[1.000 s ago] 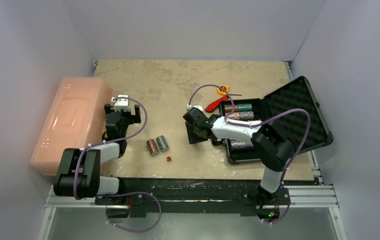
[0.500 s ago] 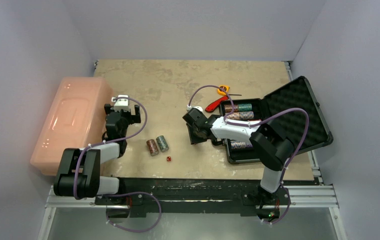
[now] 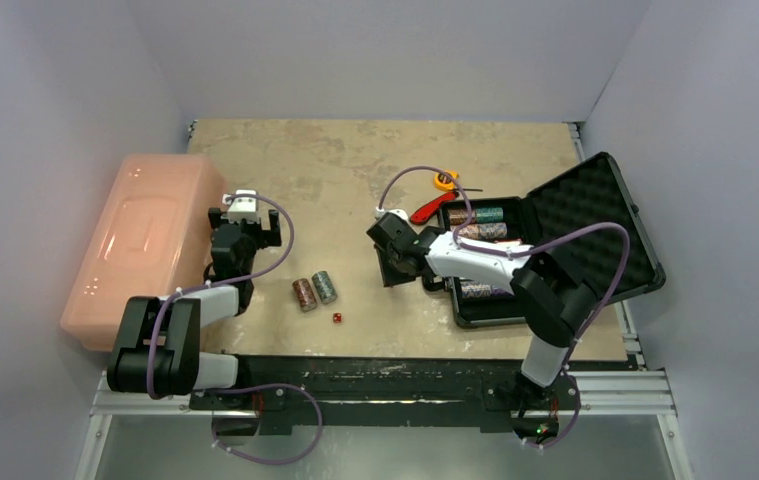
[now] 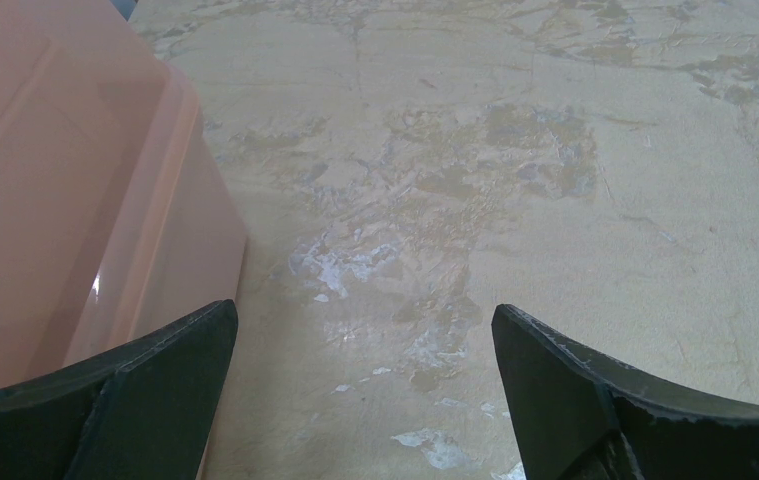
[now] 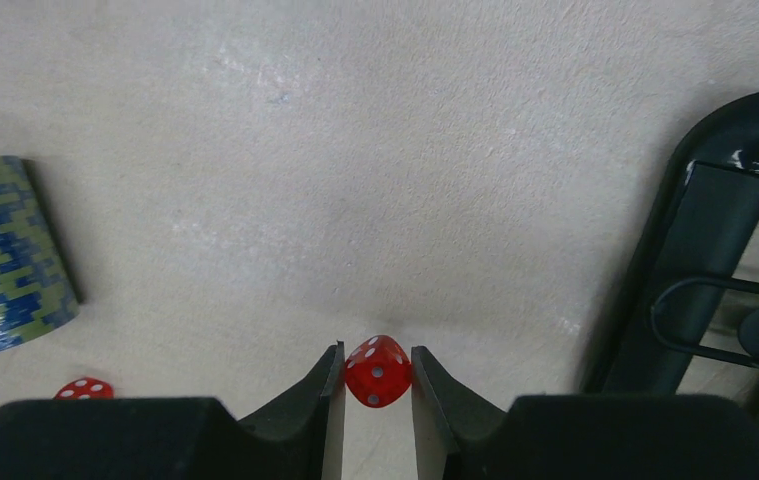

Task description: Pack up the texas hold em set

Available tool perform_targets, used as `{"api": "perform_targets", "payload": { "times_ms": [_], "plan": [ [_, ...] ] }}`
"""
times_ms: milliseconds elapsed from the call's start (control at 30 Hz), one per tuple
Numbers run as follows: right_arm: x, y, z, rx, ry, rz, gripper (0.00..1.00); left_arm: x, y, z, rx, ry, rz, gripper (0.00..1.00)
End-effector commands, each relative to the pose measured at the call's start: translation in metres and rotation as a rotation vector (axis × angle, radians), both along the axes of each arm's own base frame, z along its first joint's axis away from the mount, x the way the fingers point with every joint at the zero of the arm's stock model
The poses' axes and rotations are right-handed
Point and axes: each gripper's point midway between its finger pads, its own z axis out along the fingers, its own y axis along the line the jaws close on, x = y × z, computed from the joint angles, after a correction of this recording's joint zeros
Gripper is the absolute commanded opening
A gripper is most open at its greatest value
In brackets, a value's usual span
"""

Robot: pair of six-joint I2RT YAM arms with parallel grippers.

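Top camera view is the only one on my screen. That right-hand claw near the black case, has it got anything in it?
Observer: Yes. Its own camera shows the right gripper closed on a small red die, one finger against each side.
Operator: I spot a loose die further left. Same one?
Observer: No. The loose die shows separately in that camera, at the lower left of the held one, beside a blue-and-green chip roll.
Operator: And the other claw?
Observer: The left gripper is wide open with only bare tabletop between its fingers, and the pink bin is beside its left finger.
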Motion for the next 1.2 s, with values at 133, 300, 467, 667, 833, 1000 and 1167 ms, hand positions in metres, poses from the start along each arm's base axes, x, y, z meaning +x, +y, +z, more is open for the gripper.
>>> {"api": "perform_targets", "payload": {
  "times_ms": [133, 300, 467, 667, 833, 1000, 1167],
  "plan": [
    [0.017, 0.004, 0.067, 0.073, -0.139, -0.027, 0.11, 0.004, 0.001, 0.013, -0.015, -0.059, -0.001, 1.0],
    [0.027, -0.015, 0.081, 0.056, -0.169, -0.067, 0.11, 0.004, 0.001, 0.013, -0.016, -0.061, -0.001, 1.0],
    [0.047, -0.068, 0.094, 0.074, -0.199, -0.17, 0.09, 0.004, 0.001, 0.013, -0.016, -0.061, -0.001, 1.0],
    [0.063, -0.135, 0.105, 0.054, -0.252, -0.337, 0.1, 0.004, 0.001, 0.013, -0.015, -0.061, -0.001, 1.0],
    [0.074, -0.196, 0.102, 0.039, -0.276, -0.509, 0.1, 0.004, 0.001, 0.013, -0.016, -0.061, -0.001, 1.0],
    [0.078, -0.225, 0.095, 0.022, -0.276, -0.614, 0.09, 0.004, 0.001, 0.013, -0.016, -0.061, -0.001, 1.0],
    [0.082, -0.232, 0.083, 0.017, -0.253, -0.68, 0.09, 0.004, 0.001, 0.013, -0.016, -0.061, -0.001, 1.0]
  ]
}}
